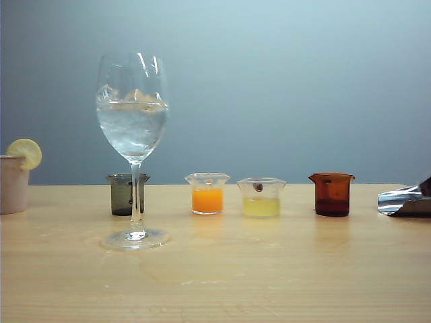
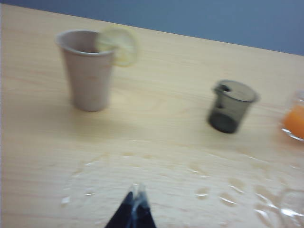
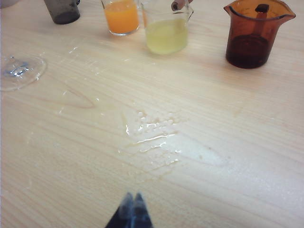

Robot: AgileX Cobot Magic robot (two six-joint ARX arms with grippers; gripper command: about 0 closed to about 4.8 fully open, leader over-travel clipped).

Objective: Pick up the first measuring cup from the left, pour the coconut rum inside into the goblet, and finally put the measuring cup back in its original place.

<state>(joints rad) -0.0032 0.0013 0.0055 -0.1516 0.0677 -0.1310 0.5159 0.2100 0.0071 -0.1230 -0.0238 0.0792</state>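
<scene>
The small grey measuring cup [image 1: 127,194] stands on the table [image 1: 269,269] just behind the tall goblet [image 1: 133,134] – nobody holds it. The left gripper [image 2: 135,202] and right gripper [image 3: 132,204] hang above the wet wood, both pinched tight, holding nothing.

The exterior view sits low, almost level with the tabletop [image 1: 269,269], facing the row of cups head-on against the blue wall, close in. Each wrist view looks down and forward past its gripper tips. The left wrist view shares the grey measuring cup [image 2: 231,106] with the right wrist view, which also catches the goblet [image 3: 19,71] foot.
</scene>
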